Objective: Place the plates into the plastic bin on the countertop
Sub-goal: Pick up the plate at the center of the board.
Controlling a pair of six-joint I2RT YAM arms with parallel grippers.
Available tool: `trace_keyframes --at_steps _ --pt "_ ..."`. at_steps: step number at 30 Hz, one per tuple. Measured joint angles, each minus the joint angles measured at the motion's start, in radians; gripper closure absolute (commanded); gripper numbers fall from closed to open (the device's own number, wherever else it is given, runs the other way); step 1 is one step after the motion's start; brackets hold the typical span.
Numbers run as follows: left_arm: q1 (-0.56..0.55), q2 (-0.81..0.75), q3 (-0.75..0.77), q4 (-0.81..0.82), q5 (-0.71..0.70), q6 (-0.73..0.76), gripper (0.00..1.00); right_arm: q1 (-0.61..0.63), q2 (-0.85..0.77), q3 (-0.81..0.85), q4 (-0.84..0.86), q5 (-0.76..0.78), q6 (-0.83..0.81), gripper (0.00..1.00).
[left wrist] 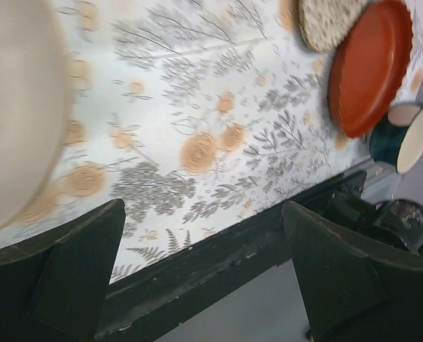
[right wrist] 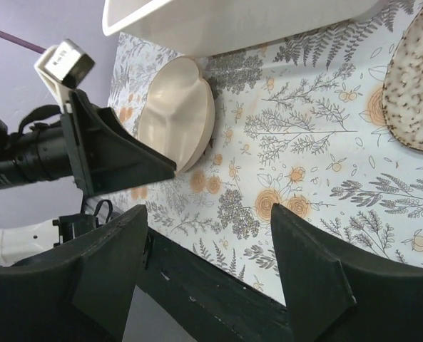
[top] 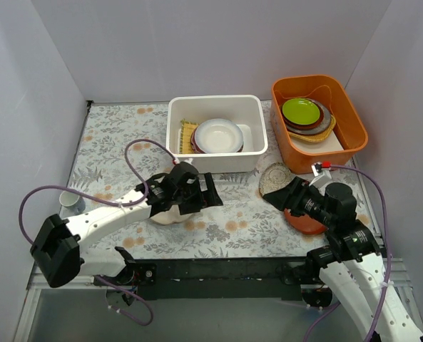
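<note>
The white plastic bin (top: 218, 159) stands at the back middle of the fern-printed countertop (top: 232, 217), with a glossy white plate (top: 217, 135) inside. A cream plate (top: 170, 216) lies partly under my left gripper (top: 212, 198), which is open and empty. It shows at the left in the left wrist view (left wrist: 18, 107) and in the right wrist view (right wrist: 179, 114). A beige lacy plate (top: 275, 177) lies in front of the bin. A red-brown plate (top: 307, 224) lies under my right arm. My right gripper (top: 281, 194) is open and empty. The striped and pink plates are out of view.
An orange tub (top: 354, 135) with lime-green and brown stacked dishes (top: 304, 112) stands at the back right. A yellow bamboo mat (top: 188, 135) leans inside the bin. A small cup (top: 72, 203) stands at the left edge. The black table edge (top: 218, 269) runs along the front.
</note>
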Motion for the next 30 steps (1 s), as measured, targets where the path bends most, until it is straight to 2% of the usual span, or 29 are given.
trace_keyframes --at_steps 4,13,20,30 --pt "0.101 -0.117 -0.024 -0.082 -0.012 0.011 0.02 0.000 0.014 -0.029 0.027 -0.026 0.011 0.24" --pt "0.338 -0.296 -0.065 -0.239 -0.004 0.057 0.02 0.000 0.034 -0.106 0.103 -0.076 0.033 0.24" --pt "0.548 -0.308 -0.175 -0.299 0.084 0.091 0.02 0.000 0.098 -0.132 0.162 -0.113 0.036 0.24" --pt "0.796 -0.319 -0.180 -0.389 0.097 0.182 0.05 0.004 0.145 -0.177 0.231 -0.152 0.037 0.24"
